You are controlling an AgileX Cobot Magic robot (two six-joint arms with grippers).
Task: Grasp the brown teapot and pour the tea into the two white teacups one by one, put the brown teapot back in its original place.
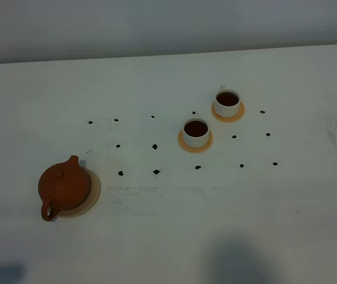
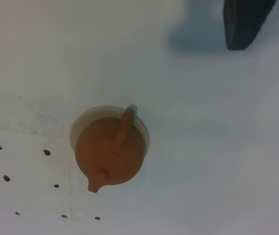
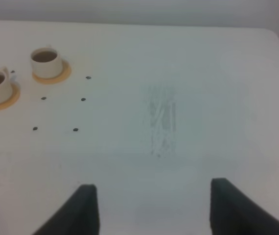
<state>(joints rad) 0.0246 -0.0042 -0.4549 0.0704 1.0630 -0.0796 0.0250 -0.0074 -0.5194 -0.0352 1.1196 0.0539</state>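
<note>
Sitting on its beige coaster (image 1: 93, 192) near the table's (image 1: 287, 213) left front, the teapot (image 1: 64, 187) has bare tabletop around it. Both filled cups (image 1: 196, 132) stand close together. Both grippers (image 3: 151, 208) hang wide open, empty

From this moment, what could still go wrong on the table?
1. Both white teacups already hold dark tea nearly to the rim, so a bump from an arm passing low could slop it onto their orange coasters.
2. The brown teapot sits off-centre on its beige coaster, overhanging one side; a nudge may slide it off.
3. The two cups stand close together, so a knock to one could disturb the other.
</note>
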